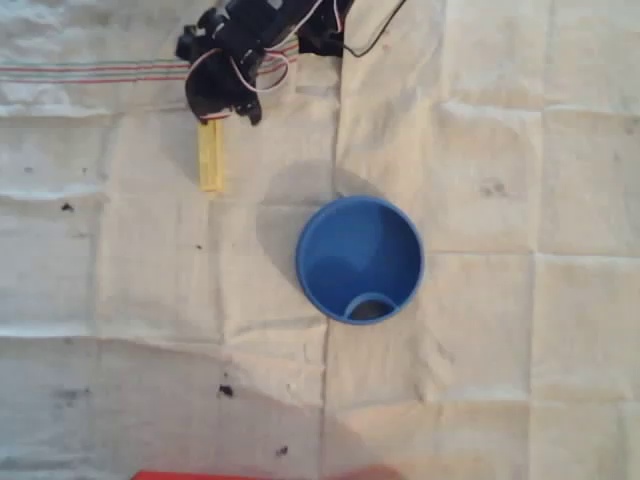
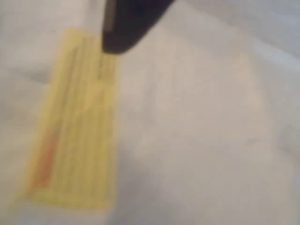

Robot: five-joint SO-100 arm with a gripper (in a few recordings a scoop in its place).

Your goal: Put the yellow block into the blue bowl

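Note:
The yellow block (image 1: 210, 155) lies flat on the cloth at the upper left of the overhead view, lengthwise toward the arm. My gripper (image 1: 228, 112) hovers over its far end, open, with nothing held. The wrist view is blurred. There the yellow block (image 2: 75, 122) lies on the left, and one black finger (image 2: 126, 23) reaches down at its upper right edge. The blue bowl (image 1: 318, 215) stands upright and empty at the centre, to the lower right of the block and well apart from it.
A creased white cloth (image 1: 500, 150) with faint red and green stripes at the upper left covers the table. Small dark specks (image 1: 226, 390) dot it. A red edge (image 1: 200, 475) shows at the bottom. Cables (image 1: 270, 70) loop off the arm.

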